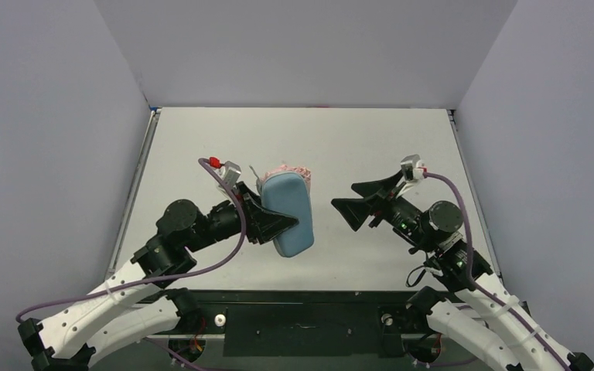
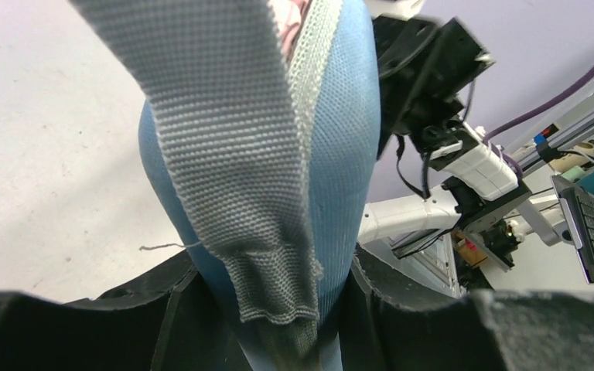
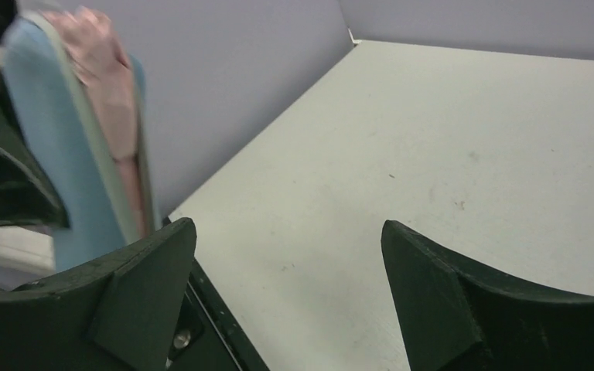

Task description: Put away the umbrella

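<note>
The umbrella [image 1: 295,168] shows only as salmon-pink fabric poking out of the far end of a light blue oblong case [image 1: 289,210]. My left gripper [image 1: 282,226] is shut on the near part of that case and holds it above the table. In the left wrist view the case [image 2: 344,139] runs up from between my fingers, a grey woven flap [image 2: 232,147] hangs over its front, and a bit of umbrella [image 2: 285,17] shows at the top. My right gripper [image 1: 343,195] stands open and empty just right of the case. Its wrist view shows the case [image 3: 42,147] and the umbrella [image 3: 107,73] at the left, apart from the gripper [image 3: 288,232].
The white table [image 1: 371,139] is walled in grey on the left, back and right. A black rail [image 1: 302,297] runs along the near edge between the arm bases. A purple cable [image 1: 216,255] loops off the left arm.
</note>
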Available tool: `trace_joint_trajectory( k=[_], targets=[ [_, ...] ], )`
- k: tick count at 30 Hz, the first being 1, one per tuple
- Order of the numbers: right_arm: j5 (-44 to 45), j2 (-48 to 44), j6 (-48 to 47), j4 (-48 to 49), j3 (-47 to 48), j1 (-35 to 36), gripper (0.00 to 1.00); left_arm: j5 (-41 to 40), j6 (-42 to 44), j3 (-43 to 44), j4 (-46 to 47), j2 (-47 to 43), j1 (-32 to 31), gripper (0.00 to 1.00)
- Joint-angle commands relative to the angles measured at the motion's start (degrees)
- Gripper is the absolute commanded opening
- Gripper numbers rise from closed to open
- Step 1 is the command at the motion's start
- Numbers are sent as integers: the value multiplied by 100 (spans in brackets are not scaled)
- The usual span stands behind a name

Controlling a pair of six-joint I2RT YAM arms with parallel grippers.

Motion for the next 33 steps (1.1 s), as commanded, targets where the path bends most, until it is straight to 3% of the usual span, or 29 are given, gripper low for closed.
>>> trace_joint_trajectory(
  k=[1,11,15,23,33],
  targets=[
    [118,-150,-871,-63,-659,353,84,-104,471,776,-1010,-351,42,1],
    [2248,-82,-2478,1560,-1585,3254,69,-397,382,1812,-2465,-538,51,2],
    [2773,238,-3183,2404,-1906,4005,66,-756,284,1986,-2825,-427,51,2],
    [3164,1258,-3757,3477,-1756,4432,61,-1188,-259,2126,-3307,-78,49,0],
    [3219,1877,-4086,3893,-1493,4430,52,-1274,-428,2071,-3442,23,51,0]
  ],
)
